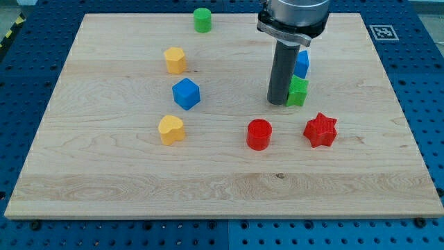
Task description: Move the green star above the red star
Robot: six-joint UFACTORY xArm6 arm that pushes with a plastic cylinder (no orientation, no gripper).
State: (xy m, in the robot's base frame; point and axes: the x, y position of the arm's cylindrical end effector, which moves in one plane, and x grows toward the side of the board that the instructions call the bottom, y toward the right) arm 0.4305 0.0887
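Note:
The green star [299, 91] lies right of the board's middle, partly hidden behind my rod. The red star [320, 130] lies just below it and a little to the right. My tip [278, 103] rests on the board, touching the green star's left side. The rod rises from there to the arm's body at the view's top.
A blue block [302, 64] sits just above the green star, partly hidden by the rod. A red cylinder [259, 134] lies left of the red star. A blue cube [186, 94], a yellow hexagon [175, 60], a yellow heart [171, 129] and a green cylinder [202, 20] lie at the left. The wooden board [104, 194] ends near the frame's edges.

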